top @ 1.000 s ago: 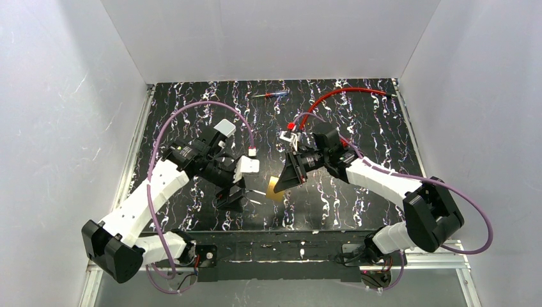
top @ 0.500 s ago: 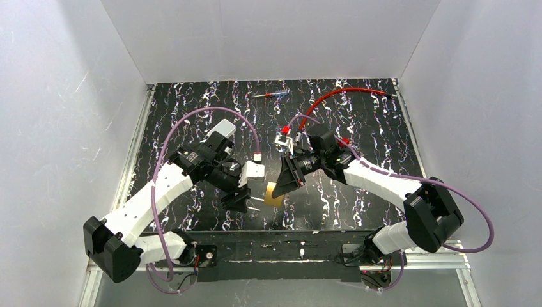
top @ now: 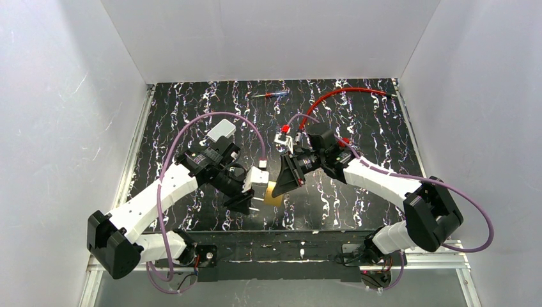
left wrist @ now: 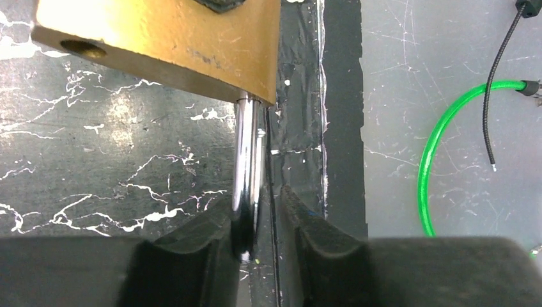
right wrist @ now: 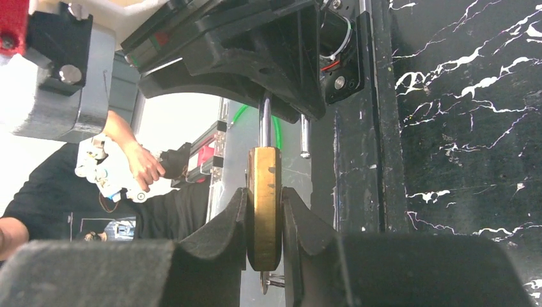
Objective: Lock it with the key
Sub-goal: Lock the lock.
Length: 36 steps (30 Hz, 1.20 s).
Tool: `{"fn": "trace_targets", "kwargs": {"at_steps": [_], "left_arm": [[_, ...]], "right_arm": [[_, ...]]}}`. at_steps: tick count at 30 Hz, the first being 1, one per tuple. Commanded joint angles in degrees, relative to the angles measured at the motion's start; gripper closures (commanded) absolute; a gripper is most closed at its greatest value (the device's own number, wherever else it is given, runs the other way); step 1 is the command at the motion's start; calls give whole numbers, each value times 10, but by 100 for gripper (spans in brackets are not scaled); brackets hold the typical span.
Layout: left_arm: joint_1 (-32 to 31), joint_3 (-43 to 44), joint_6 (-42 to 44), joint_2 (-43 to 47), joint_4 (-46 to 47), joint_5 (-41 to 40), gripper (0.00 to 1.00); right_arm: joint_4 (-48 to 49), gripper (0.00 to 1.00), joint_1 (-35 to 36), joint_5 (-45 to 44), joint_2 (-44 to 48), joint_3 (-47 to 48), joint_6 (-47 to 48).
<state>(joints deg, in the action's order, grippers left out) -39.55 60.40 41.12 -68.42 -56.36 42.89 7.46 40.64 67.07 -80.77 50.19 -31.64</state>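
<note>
Since a second ago the left hand (top: 241, 199) has closed in on the brass padlock (top: 274, 192), near the desk's (top: 192, 102) front middle, right hand (top: 289, 178) clamped on its body (right wrist view), left wrist view alone shows fingers (left wrist: 204, 236) narrowed around the shackle (left wrist: 246, 160), grip undeterminable.

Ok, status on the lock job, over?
Right gripper shut on the gold brass padlock body. Left gripper around its silver steel shackle, grip unconfirmed. Nothing seen in the way.
</note>
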Motion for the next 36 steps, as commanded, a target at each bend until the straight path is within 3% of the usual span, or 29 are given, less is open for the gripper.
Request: {"fn": "trace_targets", "kwargs": {"at_steps": [1, 3, 4, 6, 7, 10, 12, 15, 22, 25, 28, 33, 36], "left_arm": [[-4, -7, 3, 3, -4, 22, 82], [-4, -6, -6, 4, 0, 22, 100], [-4, -5, -12, 5, 3, 21, 100], [-4, -2, -25, 6, 10, 24, 100], [-4, -1, -32, 7, 12, 29, 100], [6, -2, -61, 5, 20, 59, 100], [13, -4, -75, 7, 27, 80, 100], [26, -11, -97, 18, 37, 100, 100], [92, -20, -159, 41, 73, 164, 100], [111, -19, -187, 44, 88, 174, 100], [119, -17, -202, 50, 95, 173, 100], [153, -28, -263, 64, 143, 200, 100], [164, -40, -302, 73, 188, 218, 100]], "right_arm": [[42, 99, 4, 35, 4, 34, -17], [42, 99, 4, 32, 4, 35, -18], [42, 99, 4, 29, 3, 35, -17], [43, 88, 4, 21, 1, 31, -15], [44, 80, 4, 16, 0, 28, -14], [43, 33, 0, 2, -9, 28, -11], [27, 18, -13, 2, -19, 42, -1], [-24, 5, -42, -1, -30, 72, 37], [-65, 2, -142, -58, -11, 128, 96], [-200, 2, -149, -136, 5, 171, 232], [-279, 2, -148, -145, 16, 179, 321], [-213, 2, -148, -140, 95, 114, 330], [-237, 2, -147, -99, 96, 126, 372]]}}
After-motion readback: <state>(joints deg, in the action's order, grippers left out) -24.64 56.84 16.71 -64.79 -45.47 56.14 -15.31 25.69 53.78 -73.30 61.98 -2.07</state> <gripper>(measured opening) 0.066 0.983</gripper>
